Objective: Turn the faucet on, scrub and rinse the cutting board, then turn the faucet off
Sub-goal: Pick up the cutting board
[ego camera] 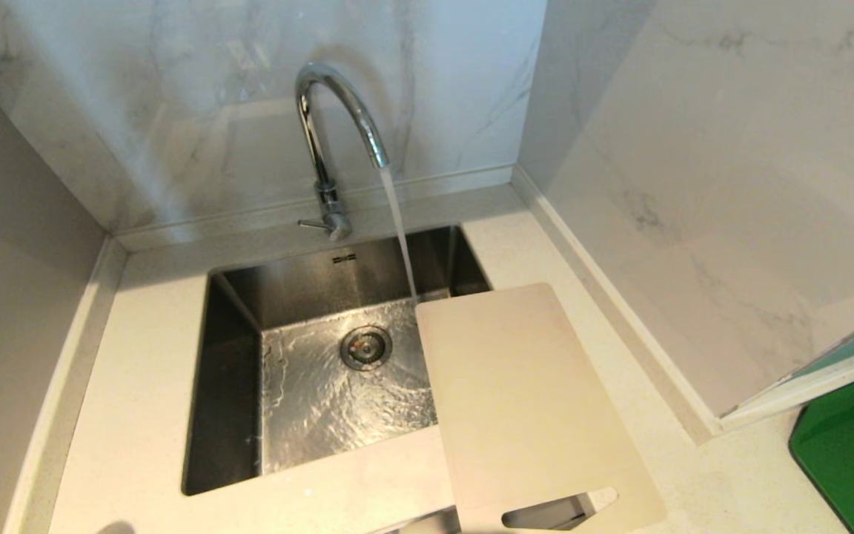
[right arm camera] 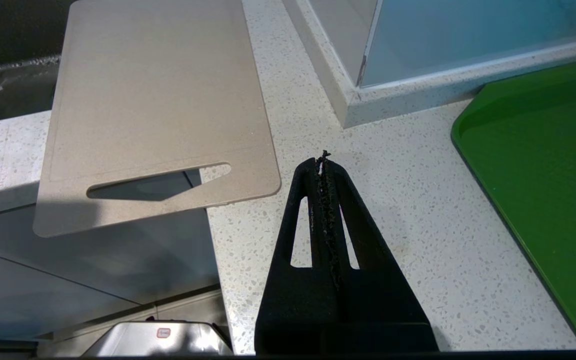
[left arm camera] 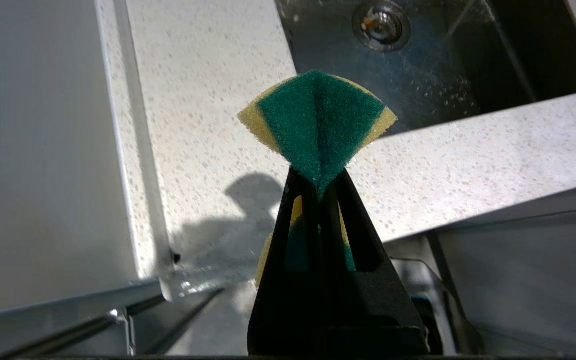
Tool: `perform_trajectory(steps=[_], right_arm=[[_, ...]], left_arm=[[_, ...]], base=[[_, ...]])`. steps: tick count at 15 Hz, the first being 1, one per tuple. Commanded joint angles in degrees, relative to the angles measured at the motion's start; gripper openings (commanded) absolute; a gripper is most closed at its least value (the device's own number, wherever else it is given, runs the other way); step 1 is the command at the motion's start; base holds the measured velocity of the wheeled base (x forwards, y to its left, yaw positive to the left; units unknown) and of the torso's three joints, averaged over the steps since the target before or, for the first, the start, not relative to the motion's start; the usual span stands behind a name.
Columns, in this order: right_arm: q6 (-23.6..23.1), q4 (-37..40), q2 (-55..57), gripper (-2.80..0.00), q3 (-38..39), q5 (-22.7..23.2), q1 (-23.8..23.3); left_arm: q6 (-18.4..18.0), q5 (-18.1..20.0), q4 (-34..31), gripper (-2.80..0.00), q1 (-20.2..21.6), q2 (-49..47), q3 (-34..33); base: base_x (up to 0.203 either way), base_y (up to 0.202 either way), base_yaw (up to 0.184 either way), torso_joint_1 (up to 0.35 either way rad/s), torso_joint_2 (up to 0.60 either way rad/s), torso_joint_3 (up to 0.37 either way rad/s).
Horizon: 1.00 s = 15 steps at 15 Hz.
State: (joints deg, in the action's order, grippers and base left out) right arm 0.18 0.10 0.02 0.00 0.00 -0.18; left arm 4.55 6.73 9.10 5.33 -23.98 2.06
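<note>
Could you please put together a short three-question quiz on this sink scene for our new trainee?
1. True or false: water is running from the faucet.
2. What does the left tool hold: A) a cloth, B) a sponge, C) nothing?
3. Where does the slot-handle end of the cutting board lie?

Key
1. True; a stream falls into the sink, close beside the board's far corner.
2. B; the tool is shut on the green-and-yellow sponge over the counter.
3. It juts past the counter's front edge, while the right tool, shut and empty, hangs beside it.

cutting board [ego camera: 523, 400] right of sink [ego camera: 234, 311]
</note>
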Motion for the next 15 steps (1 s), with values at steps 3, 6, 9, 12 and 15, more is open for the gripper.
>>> perform_trajectory(steps=[3,6,9,12,15], right_arm=[[-0.01,-0.01,-0.02,-2.80,0.09,0.00,0.01],[-0.01,-0.01,-0.02,-2.80,0.06,0.01,0.01],[-0.01,-0.01,-0.02,-2.80,0.09,0.00,0.01],[-0.01,-0.01,-0.02,-2.80,0.00,0.00,0.01],[-0.01,-0.01,-0.02,-2.80,0.09,0.00,0.01]], left_arm=[[-1.97,-5.98,2.63,-2.80,-3.52,4.97,-2.23],[-3.01,-6.81,0.23,-2.80,-4.20,10.77,-2.24],[-5.31,-9.30,-2.37,-2.80,-4.15,12.81,-2.15],[-9.99,-10.20,-2.71,-2.80,-4.83,21.77,-2.15],[-11.58,-9.36,-3.03,-2.80,-5.06,24.16,-2.15]], base=[[0.000,0.000,0.000,0.000,0.00,0.000],[0.000,0.000,0.000,0.000,0.00,0.000],[0.000,0.000,0.000,0.000,0.00,0.000],[0.000,0.000,0.000,0.000,0.00,0.000],[0.000,0.000,0.000,0.000,0.00,0.000]])
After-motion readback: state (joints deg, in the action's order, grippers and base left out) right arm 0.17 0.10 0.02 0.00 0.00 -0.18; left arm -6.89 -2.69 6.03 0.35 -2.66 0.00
